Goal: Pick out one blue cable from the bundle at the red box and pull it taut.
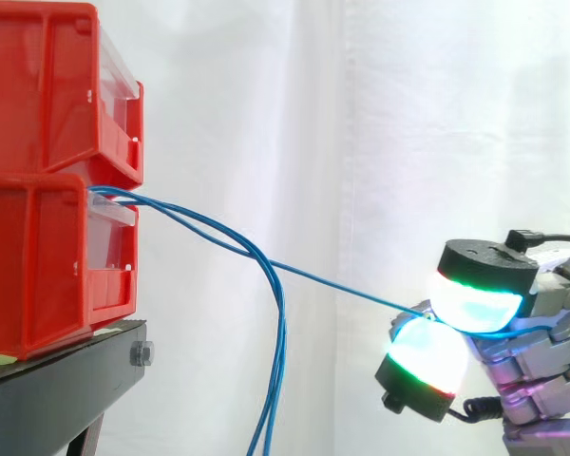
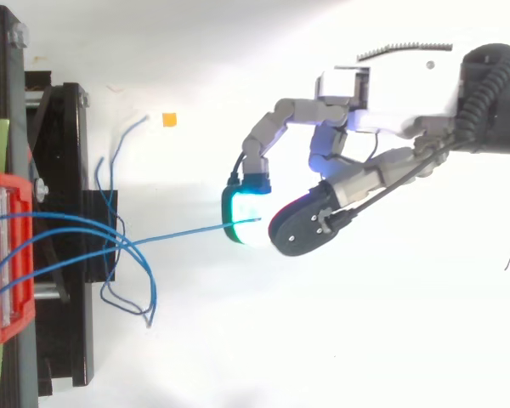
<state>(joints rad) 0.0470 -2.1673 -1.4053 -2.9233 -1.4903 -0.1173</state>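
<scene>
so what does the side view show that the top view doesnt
Side view: the two red bins stacked, with the slack blue cables hanging down past the black stand. Top view: a small orange square and the slack cables' loose ends. Both: the hand pinching one blue cable between its pads, drawn straight from the lower bin.

light: bright, diffuse | curtain [image 1: 408, 114]: soft fold shadows | top view: background [image 2: 365, 340] glaring white
</scene>
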